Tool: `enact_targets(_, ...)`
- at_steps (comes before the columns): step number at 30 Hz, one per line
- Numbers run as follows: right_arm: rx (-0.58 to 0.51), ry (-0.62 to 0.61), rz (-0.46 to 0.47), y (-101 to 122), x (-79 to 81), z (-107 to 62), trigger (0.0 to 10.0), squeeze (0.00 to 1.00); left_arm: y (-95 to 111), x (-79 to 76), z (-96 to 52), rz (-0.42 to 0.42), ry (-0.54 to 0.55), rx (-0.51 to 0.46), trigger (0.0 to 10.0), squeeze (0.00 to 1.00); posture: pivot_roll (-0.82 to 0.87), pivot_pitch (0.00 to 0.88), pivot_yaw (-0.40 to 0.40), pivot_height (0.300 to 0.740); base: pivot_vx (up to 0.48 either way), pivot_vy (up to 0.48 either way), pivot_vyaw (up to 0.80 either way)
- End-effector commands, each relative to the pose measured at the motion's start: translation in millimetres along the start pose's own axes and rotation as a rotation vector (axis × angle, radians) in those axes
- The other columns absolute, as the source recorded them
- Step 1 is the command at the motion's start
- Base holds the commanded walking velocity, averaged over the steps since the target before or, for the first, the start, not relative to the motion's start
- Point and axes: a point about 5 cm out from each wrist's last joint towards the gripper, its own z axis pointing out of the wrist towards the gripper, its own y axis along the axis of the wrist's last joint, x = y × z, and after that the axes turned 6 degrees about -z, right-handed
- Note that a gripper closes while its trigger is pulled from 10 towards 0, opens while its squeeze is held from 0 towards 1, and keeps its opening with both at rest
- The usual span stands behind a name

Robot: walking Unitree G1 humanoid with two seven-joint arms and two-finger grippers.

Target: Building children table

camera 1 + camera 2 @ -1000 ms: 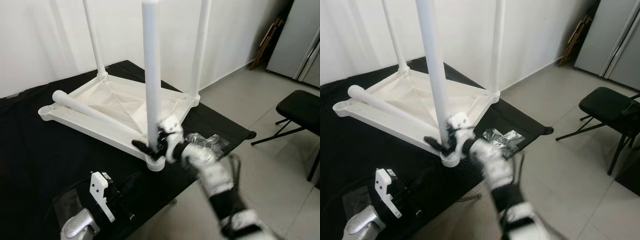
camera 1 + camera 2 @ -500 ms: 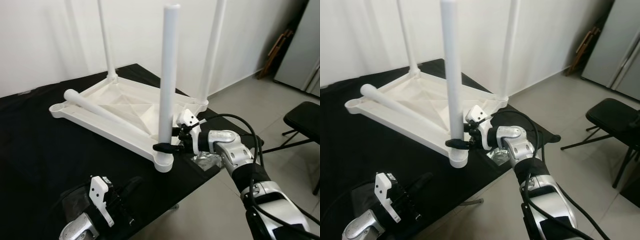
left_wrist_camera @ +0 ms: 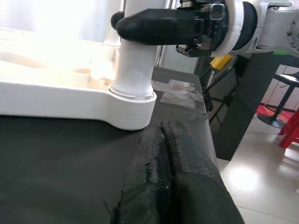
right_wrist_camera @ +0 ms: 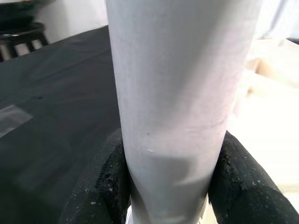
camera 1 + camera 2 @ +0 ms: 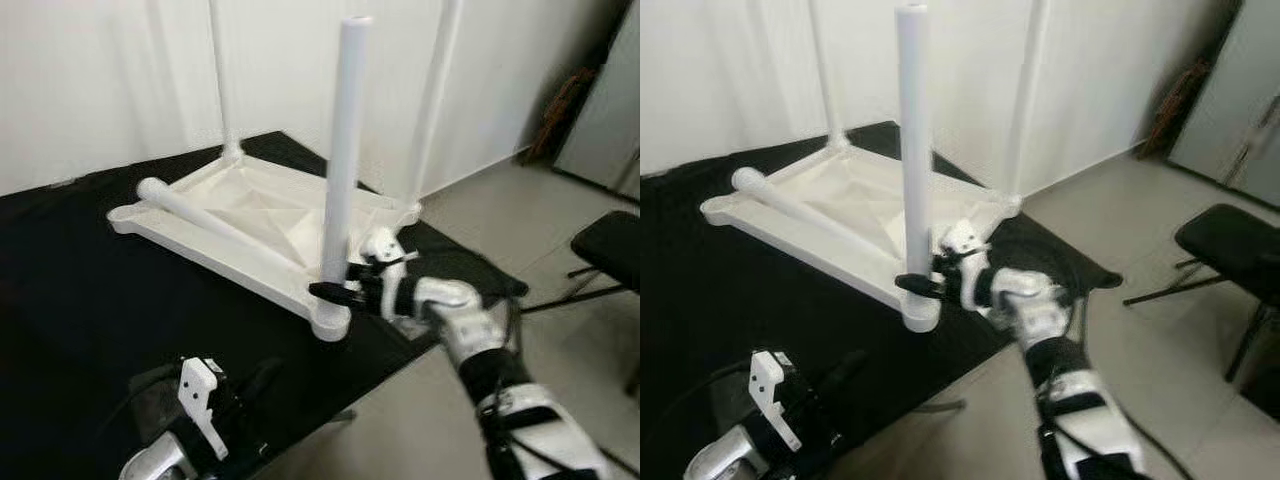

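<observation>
White walls and a pale tiled floor surround a bench (image 5: 60, 300) draped in black cloth. From the left eye, an upturned white children's table top (image 5: 250, 225) lies on the cloth, with thin legs rising from its far corners at 11 and 1 o'clock. A loose leg (image 5: 200, 222) lies slanted across the frame. At the near corner socket (image 5: 330, 320) stands a thick white leg (image 5: 345, 150), upright. The right gripper (image 5: 335, 292) reaches in from 4 o'clock and clamps this leg just above the socket. A black folding chair (image 5: 610, 240) stands on the floor at 3 o'clock.

From the right eye, the left gripper (image 5: 835, 375) lies low over the cloth at 7 o'clock, well apart from the table.

Along the left wrist, its two black fingers (image 3: 187, 172) press together, holding nothing, with the socket (image 3: 133, 109) just beyond them and the right gripper's finger (image 3: 159, 25) wrapped around the leg above.

Along the right wrist, black pads (image 4: 105, 182) squeeze the white leg (image 4: 173, 93) from both sides.
</observation>
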Motion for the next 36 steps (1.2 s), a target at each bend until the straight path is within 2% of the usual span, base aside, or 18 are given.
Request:
enact_targets(1, 0.114, -0.080, 0.035, -24.6, 1.7, -5.8, 0.0, 0.00, 1.0, 0.2, -1.6, 0.009, 0.001, 0.000, 10.0, 0.00, 0.07, 0.000, -0.053, 0.740, 0.000, 0.000, 0.00)
enact_targets(2, 0.114, -0.080, 0.035, -24.6, 1.7, -5.8, 0.0, 0.00, 1.0, 0.2, -1.6, 0.009, 0.001, 0.000, 10.0, 0.00, 0.07, 0.000, -0.053, 0.740, 0.000, 0.000, 0.00)
enact_targets(3, 0.129, -0.254, 0.105, -41.1, 35.8, 16.2, 0.0, 0.00, 1.1, 1.0, 0.3, 0.007, -0.004, 0.004, 10.0, 0.00, 0.06, 0.000, -0.020, 0.740, 0.000, 0.000, 0.00)
enact_targets(4, 0.130, -0.375, 0.164, -44.2, 58.3, 34.6, 0.0, 0.00, 1.0, 2.1, 3.1, 0.005, -0.009, 0.008, 10.0, 0.00, 0.07, 0.000, -0.021, 0.740, 0.000, 0.000, 0.00)
enact_targets(6, 0.136, -0.496, 0.228, -43.4, 81.2, 51.9, 0.0, 0.00, 1.0, 3.3, 6.2, 0.004, -0.015, 0.013, 10.0, 0.00, 0.07, 0.000, -0.021, 0.740, 0.000, 0.000, 0.00)
enact_targets(7, 0.136, -0.496, 0.228, -43.4, 81.2, 51.9, 0.0, 0.00, 1.0, 3.3, 6.2, 0.004, -0.015, 0.013, 10.0, 0.00, 0.07, 0.000, -0.021, 0.740, 0.000, 0.000, 0.00)
enact_targets(10, 0.068, -0.465, 0.177, -10.3, 88.5, 85.5, 0.0, 0.00, 1.5, 5.5, 7.8, 0.024, 0.009, 0.000, 10.0, 0.00, 0.10, 0.000, -0.058, 0.740, 0.000, 0.000, 0.00)
enact_targets(12, 0.044, -0.442, 0.168, 1.4, 98.7, 97.6, 0.0, 0.00, 2.4, 6.9, 7.6, 0.033, 0.035, -0.015, 10.0, 0.00, 0.11, 0.000, -0.063, 0.740, 0.000, 0.000, 0.00)
enact_targets(19, 0.079, -0.400, 0.155, 0.6, 118.4, 104.9, 0.0, 0.00, 3.2, 8.0, 8.5, 0.045, 0.051, -0.021, 10.0, 0.00, 0.12, 0.000, -0.067, 0.740, 0.000, 0.000, 0.00)
enact_targets(20, 0.079, -0.400, 0.155, 0.6, 118.4, 104.9, 0.0, 0.00, 3.2, 8.0, 8.5, 0.045, 0.051, -0.021, 10.0, 0.00, 0.12, 0.000, -0.067, 0.740, 0.000, 0.000, 0.00)
enact_targets(21, 0.052, -0.364, 0.172, -0.2, 119.9, 101.8, 10.0, 0.16, 3.5, 8.9, 8.2, 0.040, 0.056, -0.022, 10.0, 0.00, 0.10, 0.000, -0.052, 0.740, 0.000, 0.000, 0.00)
enact_targets(22, 0.008, -0.309, 0.206, 0.9, 123.1, 99.4, 10.0, 1.00, 3.9, 10.1, 8.0, 0.035, 0.061, -0.023, 10.0, 0.00, 0.09, 0.000, -0.048, 0.740, 0.000, 0.000, 0.00)
enact_targets(25, -0.143, -0.162, 0.285, 10.2, 127.5, 86.7, 10.0, 1.00, 5.8, 14.2, 7.2, 0.028, 0.088, -0.033, 10.0, 0.00, 0.06, 0.000, -0.035, 0.740, 0.000, 0.000, 0.00)
enact_targets(28, -0.202, -0.105, 0.298, 14.9, 128.5, 80.4, 10.0, 1.00, 6.7, 16.3, 6.7, 0.027, 0.104, -0.039, 10.0, 0.00, 0.06, 0.000, -0.035, 0.740, 0.000, 0.000, 0.00)
enact_targets(30, -0.271, 0.021, 0.237, 16.6, 125.4, 56.9, 10.0, 1.00, 10.7, 24.2, 5.3, 0.021, 0.168, -0.060, 10.0, 0.00, 0.04, 0.000, -0.020, 0.740, 0.000, 0.000, 0.00)
enact_targets(34, -0.271, 0.052, 0.203, 14.6, 123.6, 48.9, 10.0, 1.00, 12.3, 27.3, 4.8, 0.019, 0.195, -0.069, 10.0, 0.00, 0.04, 0.000, -0.020, 0.740, 0.000, 0.000, 0.00)
enact_targets(35, -0.250, 0.065, 0.146, 7.2, 113.9, 30.2, 10.0, 1.00, 18.5, 34.4, 3.0, 0.014, 0.268, -0.101, 10.0, 0.00, 0.02, 0.000, -0.009, 0.740, 0.000, 0.000, 0.00)
enact_targets(36, -0.197, 0.037, 0.090, -6.0, 98.5, -1.1, 10.0, 1.00, 26.6, 44.2, -2.2, -0.010, 0.384, -0.142, 10.0, 0.00, 0.00, 0.000, -0.001, 0.740, 0.000, 0.000, 0.00)
